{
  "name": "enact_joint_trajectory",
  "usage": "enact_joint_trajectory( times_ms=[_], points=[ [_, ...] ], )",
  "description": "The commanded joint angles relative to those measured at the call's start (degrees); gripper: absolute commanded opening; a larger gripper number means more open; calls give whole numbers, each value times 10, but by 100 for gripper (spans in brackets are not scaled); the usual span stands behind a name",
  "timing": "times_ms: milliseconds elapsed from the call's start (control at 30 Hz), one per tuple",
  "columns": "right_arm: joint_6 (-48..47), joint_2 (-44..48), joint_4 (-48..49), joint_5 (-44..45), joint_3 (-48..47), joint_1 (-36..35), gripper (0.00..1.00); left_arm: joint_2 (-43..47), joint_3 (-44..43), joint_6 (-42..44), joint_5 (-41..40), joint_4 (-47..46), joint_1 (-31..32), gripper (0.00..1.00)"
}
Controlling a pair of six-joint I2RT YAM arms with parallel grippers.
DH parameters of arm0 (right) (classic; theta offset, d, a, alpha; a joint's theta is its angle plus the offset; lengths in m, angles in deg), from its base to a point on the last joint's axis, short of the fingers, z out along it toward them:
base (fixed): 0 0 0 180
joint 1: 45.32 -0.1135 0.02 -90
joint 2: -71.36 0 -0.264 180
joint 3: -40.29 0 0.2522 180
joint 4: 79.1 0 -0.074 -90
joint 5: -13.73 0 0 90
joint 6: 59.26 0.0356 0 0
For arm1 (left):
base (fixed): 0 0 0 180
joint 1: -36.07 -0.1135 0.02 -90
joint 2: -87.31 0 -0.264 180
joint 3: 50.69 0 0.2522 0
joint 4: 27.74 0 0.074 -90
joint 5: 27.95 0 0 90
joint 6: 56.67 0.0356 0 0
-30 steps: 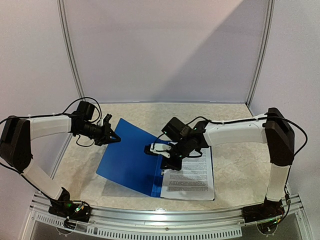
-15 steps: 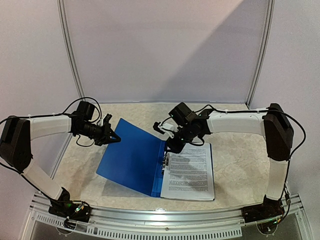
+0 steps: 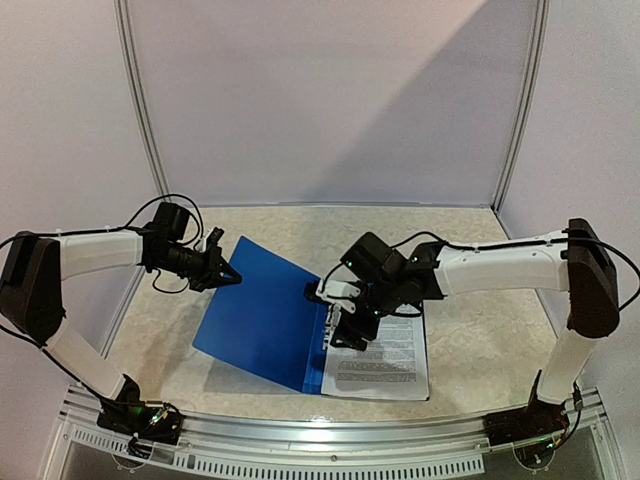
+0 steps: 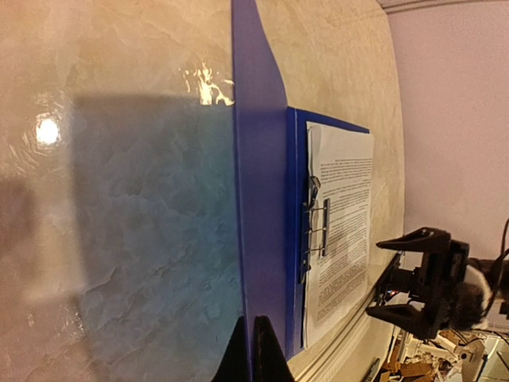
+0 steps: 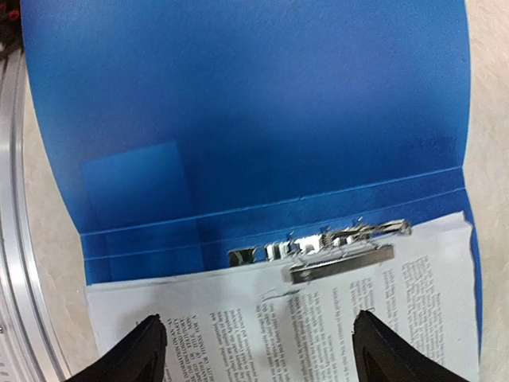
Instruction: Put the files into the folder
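Jaws: the left jaws are clamped on the left edge of the folder [image 3: 255,320] cover and hold that cover tilted up off the desk [image 3: 470,330]. In the left wrist view the cover runs edge-on straight down into the dark fingertips [image 4: 266,358]. The right jaws stand wide apart, holding nothing, and hang over the files [image 3: 385,360] near the spine. Their fingertips [image 5: 147,350] show at the bottom border of the right wrist view.

The folder lies open near the desk's front middle, its back panel flat, with the files on that panel to the right of the spine. The metal clip [image 5: 342,259] lies across the sheets' spine-side edge; whether it presses on them cannot be told. The number of sheets cannot be made out, and the print is too small to read. From above, the right arm [image 3: 500,262] hides the files' far left corner. A paler rectangle [image 5: 135,183] shows on the cover.

The desk surface is beige, marbled and glossy, with glare spots. Pale walls [image 3: 330,100] enclose it, and a metal rail [image 3: 330,432] runs along the near edge.
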Motion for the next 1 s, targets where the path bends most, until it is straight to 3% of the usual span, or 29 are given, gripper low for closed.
enact_joint_trajectory(
  times_ms=[0, 167, 300, 600, 967],
  points=[
    [79, -58, -29, -30, -108, 57, 75, 10, 1, 2, -9, -7, -2, 0],
    [81, -136, -38, 31, -165, 73, 40, 9, 1, -1, -5, -9, -2, 0],
    [94, -175, -39, 52, -200, 85, 29, 7, 1, -1, -4, -9, -3, 0],
    [93, -223, -56, 50, -216, 88, 23, 5, 1, -2, -4, -9, -3, 0],
    [101, -185, -45, 15, -171, 84, 20, 4, 1, -1, -5, -9, -3, 0]
  ],
)
